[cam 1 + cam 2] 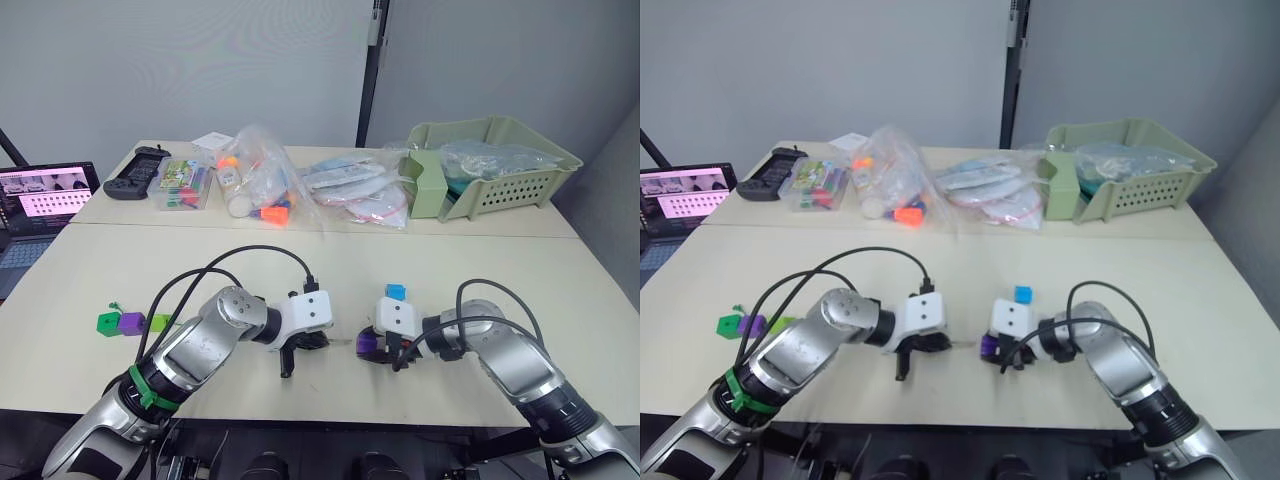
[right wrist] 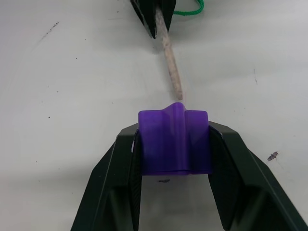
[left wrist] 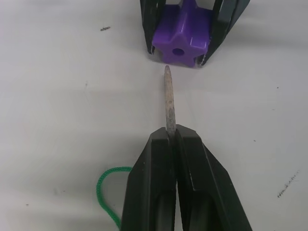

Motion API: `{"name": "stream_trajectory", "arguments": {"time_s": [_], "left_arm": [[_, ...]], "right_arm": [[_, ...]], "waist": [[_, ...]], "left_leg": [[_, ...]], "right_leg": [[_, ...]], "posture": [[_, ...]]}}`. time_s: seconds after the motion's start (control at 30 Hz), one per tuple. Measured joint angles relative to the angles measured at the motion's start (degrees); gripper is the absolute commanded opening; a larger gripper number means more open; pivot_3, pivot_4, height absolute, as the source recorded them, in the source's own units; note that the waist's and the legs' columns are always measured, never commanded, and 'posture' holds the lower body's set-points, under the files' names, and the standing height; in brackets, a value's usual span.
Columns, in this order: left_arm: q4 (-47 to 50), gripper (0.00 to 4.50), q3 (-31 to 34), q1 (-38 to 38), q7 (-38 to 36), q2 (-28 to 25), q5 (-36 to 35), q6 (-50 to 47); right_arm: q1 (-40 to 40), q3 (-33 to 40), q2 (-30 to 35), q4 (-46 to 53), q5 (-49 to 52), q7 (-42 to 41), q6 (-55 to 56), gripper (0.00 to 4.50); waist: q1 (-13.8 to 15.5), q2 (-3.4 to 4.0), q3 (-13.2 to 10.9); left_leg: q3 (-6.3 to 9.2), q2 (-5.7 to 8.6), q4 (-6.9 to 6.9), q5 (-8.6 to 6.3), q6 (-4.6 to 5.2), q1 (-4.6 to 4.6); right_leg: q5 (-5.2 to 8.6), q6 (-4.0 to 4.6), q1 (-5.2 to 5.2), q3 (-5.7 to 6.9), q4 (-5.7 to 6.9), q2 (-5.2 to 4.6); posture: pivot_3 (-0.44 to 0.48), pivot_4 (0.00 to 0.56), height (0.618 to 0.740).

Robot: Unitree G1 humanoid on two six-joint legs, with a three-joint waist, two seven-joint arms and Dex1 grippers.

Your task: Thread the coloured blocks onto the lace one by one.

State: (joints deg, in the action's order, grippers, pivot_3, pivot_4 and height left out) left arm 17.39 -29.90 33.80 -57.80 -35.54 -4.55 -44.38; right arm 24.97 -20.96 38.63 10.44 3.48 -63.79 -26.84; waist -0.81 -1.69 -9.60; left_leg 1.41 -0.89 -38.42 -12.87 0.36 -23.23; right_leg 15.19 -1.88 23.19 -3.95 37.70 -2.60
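Left wrist view: left tool clenched on lace behind its stiff pale tip, just short of purple block near surface's front edge. Right tool clamped on that light, rigid, likely slippery block's 2 flanks, hole facing tip.
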Motion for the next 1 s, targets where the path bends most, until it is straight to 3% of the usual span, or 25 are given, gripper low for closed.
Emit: {"name": "stream_trajectory", "arguments": {"time_s": [1.0], "left_arm": [[-0.92, 0.00, -2.56, 2.19, 1.97, 3.68, 1.17, -0.80]], "right_arm": [[-0.51, -0.30, -0.58, 2.74, 0.07, 0.15, -3.77, 1.37]], "waist": [[-0.09, 0.00, 0.00]], "left_leg": [[0.01, -0.01, 0.02, 0.00, 0.00, 0.01]], "right_leg": [[0.00, 0.00, 0.01, 0.00, 0.00, 0.02]], "posture": [[0.000, 0.150, 0.740]]}}
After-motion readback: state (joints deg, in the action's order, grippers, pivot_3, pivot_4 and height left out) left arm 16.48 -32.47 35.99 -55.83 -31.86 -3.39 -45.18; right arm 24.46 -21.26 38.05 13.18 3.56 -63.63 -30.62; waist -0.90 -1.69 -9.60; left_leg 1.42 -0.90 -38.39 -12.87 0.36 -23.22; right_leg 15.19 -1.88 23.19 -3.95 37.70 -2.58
